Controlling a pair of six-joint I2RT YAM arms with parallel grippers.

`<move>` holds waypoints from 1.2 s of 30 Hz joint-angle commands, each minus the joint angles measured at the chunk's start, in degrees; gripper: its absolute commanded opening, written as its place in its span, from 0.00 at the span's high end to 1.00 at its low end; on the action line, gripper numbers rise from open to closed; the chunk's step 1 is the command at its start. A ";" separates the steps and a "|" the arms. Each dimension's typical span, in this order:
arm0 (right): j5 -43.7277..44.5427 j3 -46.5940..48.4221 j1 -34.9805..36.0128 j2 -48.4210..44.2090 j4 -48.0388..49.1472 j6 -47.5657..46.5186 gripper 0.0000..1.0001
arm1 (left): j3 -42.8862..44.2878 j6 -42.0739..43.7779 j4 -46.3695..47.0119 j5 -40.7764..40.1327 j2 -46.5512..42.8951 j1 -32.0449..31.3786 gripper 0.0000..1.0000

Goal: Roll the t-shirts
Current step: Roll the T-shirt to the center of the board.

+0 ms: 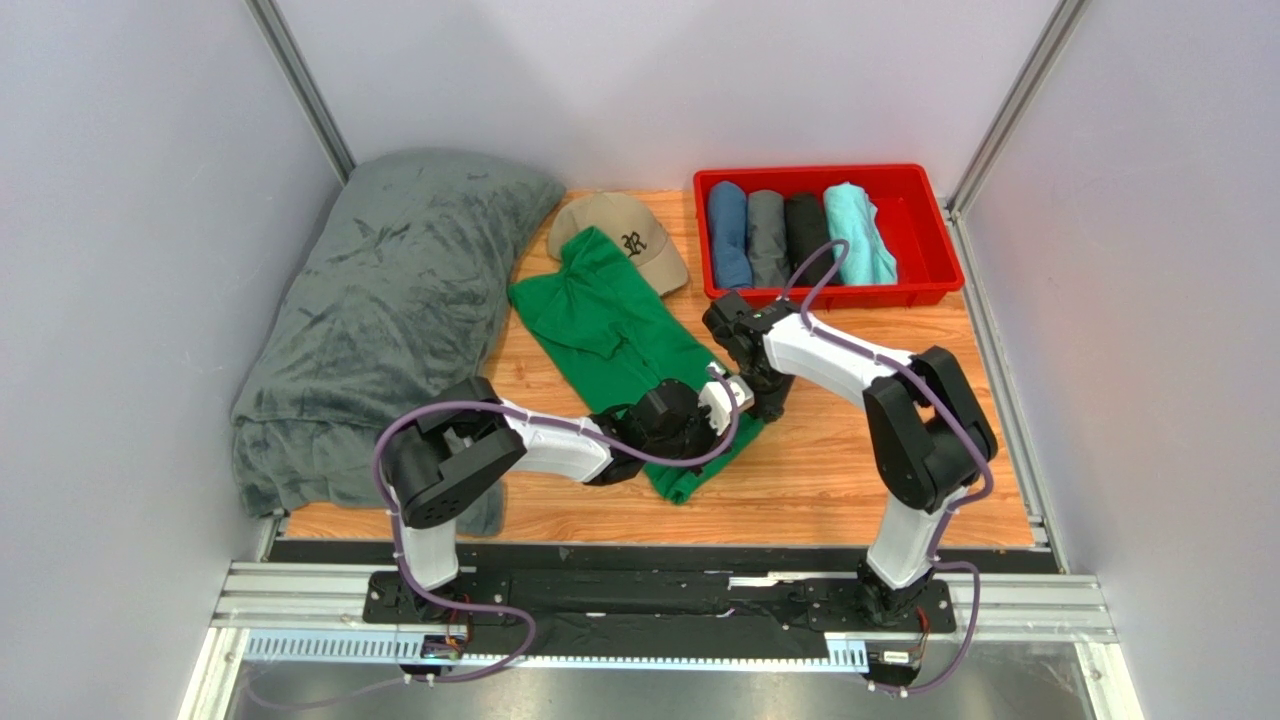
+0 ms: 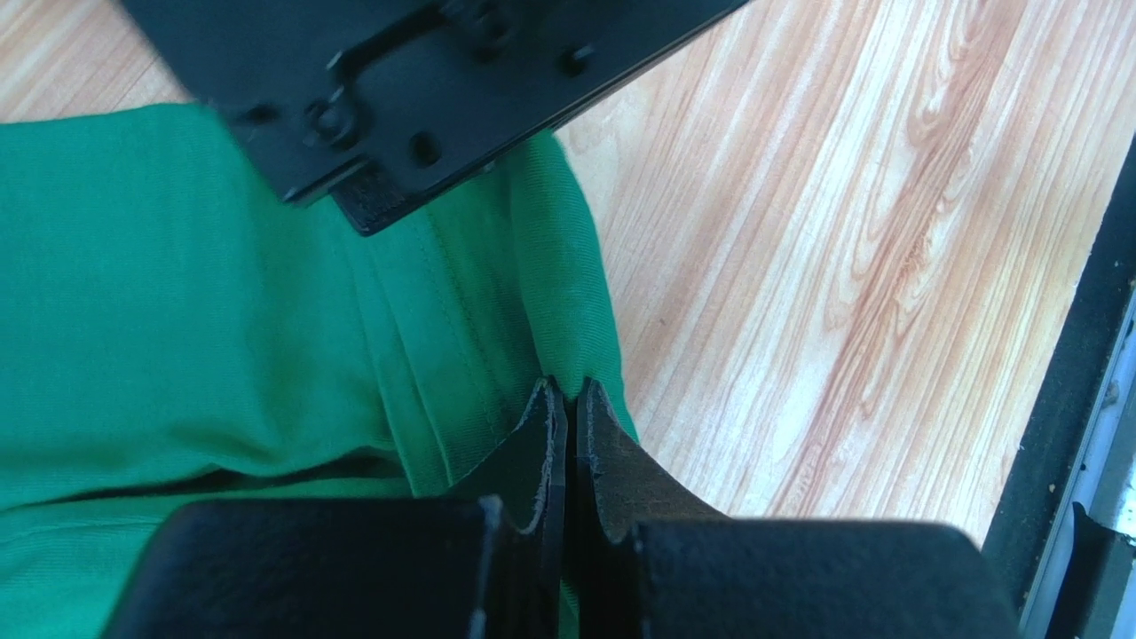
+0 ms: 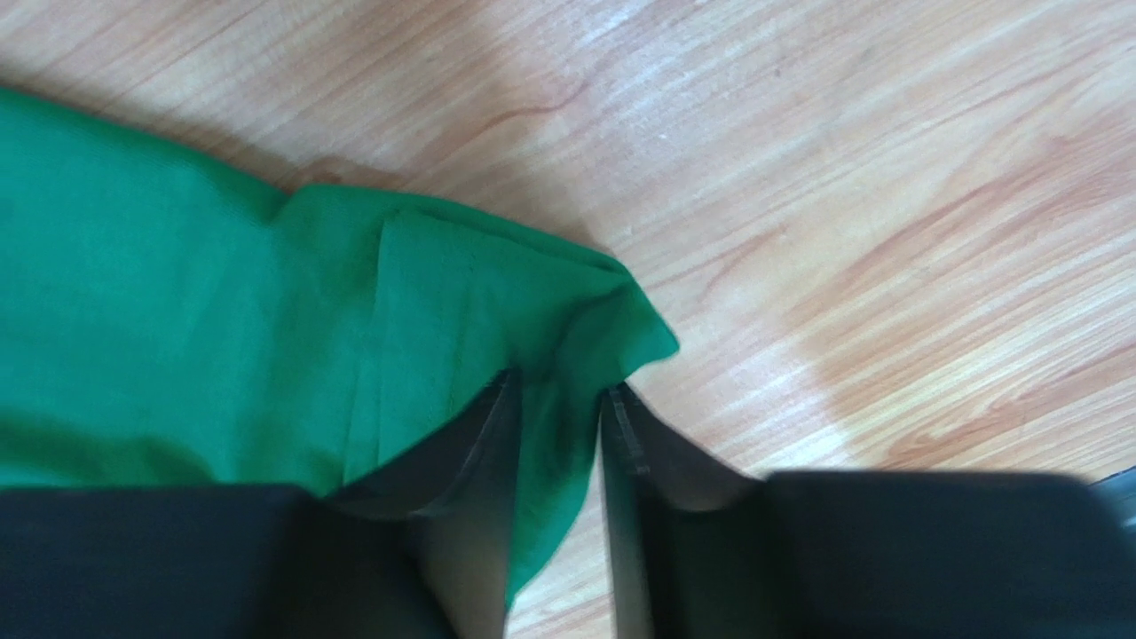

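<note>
A wooden worktop [image 1: 842, 465] is carrying everything here. A big grey blanket [image 1: 376, 300] is lying heaped along its left side. At the back right, a red tray [image 1: 935, 225] is holding four rolled shirts [image 1: 796, 233] side by side. The green t-shirt [image 1: 601, 315] is lying in the middle of the worktop, folded into a long strip. It is running from a tan cap [image 1: 639, 240] at the back toward the near edge, and its near end is sitting under both arms.

The left pincer [image 2: 571, 400] is pressing its jaws together on the middle of the strip's near end, with cloth gathering into the tips. The right pincer [image 3: 562, 386] is standing with its jaws slightly apart. The near right corner is lying between them and does not look pinched.

The step in hand appears to be starting the roll from this near end. Doing it well probably means getting the right side gripping as firmly as the left before anything is lifting. After that, both corners should be turning over together and level, keeping the first turn tight and square to the strip. Uneven grips would likely be skewing the roll or letting the folded layers slide apart.
</note>
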 commanded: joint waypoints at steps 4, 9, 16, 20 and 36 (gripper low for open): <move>3.98 -7.38 0.86 -14.21 9.60 2.33 0.61 | -0.39 -4.05 -0.42 -0.48 -2.26 2.07 1.00; 5.57 -19.05 1.04 -25.47 17.88 5.15 0.64 | 0.23 -6.59 -2.61 -0.40 -2.09 4.61 1.00; 6.62 -29.09 1.83 -32.25 27.29 7.43 0.73 | -0.03 -7.74 -2.62 1.10 -2.96 5.67 1.00; 6.71 -31.65 1.83 -31.55 32.82 7.00 0.73 | 0.05 -8.79 -2.53 2.59 -3.14 5.67 1.00; 5.22 -29.64 1.48 -22.41 45.49 3.74 0.72 | -0.65 -9.24 -1.47 5.32 -4.02 5.67 1.00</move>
